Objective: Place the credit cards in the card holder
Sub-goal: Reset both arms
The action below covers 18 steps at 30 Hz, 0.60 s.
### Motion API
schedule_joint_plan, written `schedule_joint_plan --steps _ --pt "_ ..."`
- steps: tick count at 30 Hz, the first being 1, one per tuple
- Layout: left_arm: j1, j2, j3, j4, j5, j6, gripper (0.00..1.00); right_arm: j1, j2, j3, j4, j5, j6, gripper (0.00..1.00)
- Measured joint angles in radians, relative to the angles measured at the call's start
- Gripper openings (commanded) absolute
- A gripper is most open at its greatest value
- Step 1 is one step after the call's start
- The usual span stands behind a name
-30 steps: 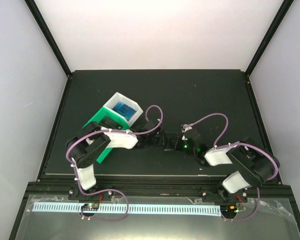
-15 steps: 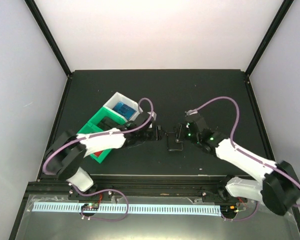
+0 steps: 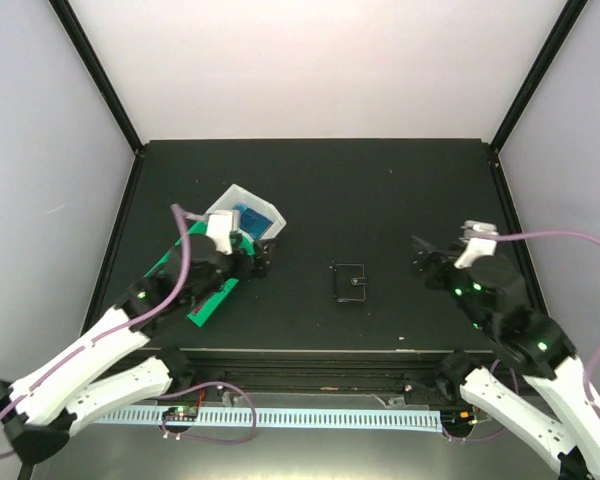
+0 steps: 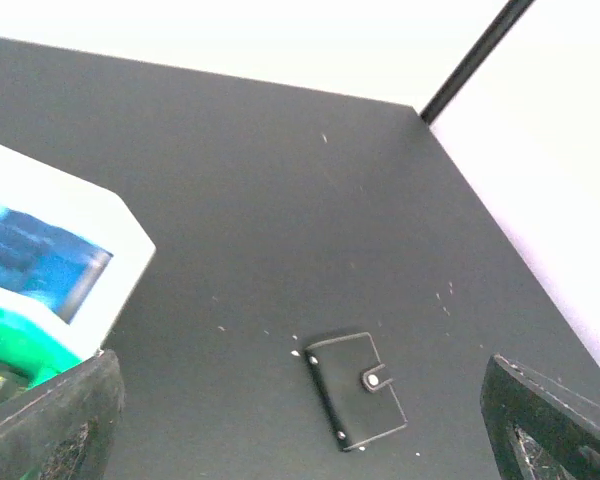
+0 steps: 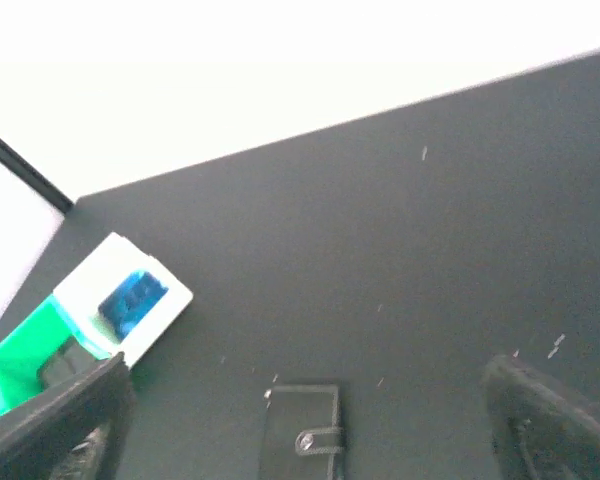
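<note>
The card holder [image 3: 349, 283] lies folded shut on the black table, black with its snap strap fastened; it also shows in the left wrist view [image 4: 355, 390] and the right wrist view [image 5: 302, 435]. Something flat and blue [image 3: 246, 216], perhaps credit cards, lies in the white tray [image 3: 224, 200]. My left gripper [image 3: 258, 256] hangs open over the trays, well left of the holder, its fingertips [image 4: 50, 420] wide apart. Well to the holder's right, my right gripper [image 3: 423, 258] is open too, fingertips [image 5: 550, 420] spread. Neither holds anything.
A green tray [image 3: 202, 296] adjoins the white tray [image 4: 120, 245] at the left of the table, partly under my left arm. The table's raised black border [image 3: 310, 143] and the white enclosure walls close the space at the back and sides.
Both grippers were together at the card holder and have opened and drawn back, the left one leftward, the right one rightward. The holder stays shut in the middle.
</note>
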<state>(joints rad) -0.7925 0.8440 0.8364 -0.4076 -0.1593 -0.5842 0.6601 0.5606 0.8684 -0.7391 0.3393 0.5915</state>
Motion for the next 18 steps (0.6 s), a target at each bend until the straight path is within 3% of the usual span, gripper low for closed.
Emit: schedule_joint_plan --steps 8,18 --pt "0.002 -0.38 0.067 -0.163 -0.134 0.125 0.99 0.0 -0.25 0.11 -0.13 0.102 -0.014 1.0" --pt "0.002 -0.605 0.143 -0.295 -0.231 0.194 0.99 0.0 -0.336 0.151 -0.25 0.175 -0.001 1.0"
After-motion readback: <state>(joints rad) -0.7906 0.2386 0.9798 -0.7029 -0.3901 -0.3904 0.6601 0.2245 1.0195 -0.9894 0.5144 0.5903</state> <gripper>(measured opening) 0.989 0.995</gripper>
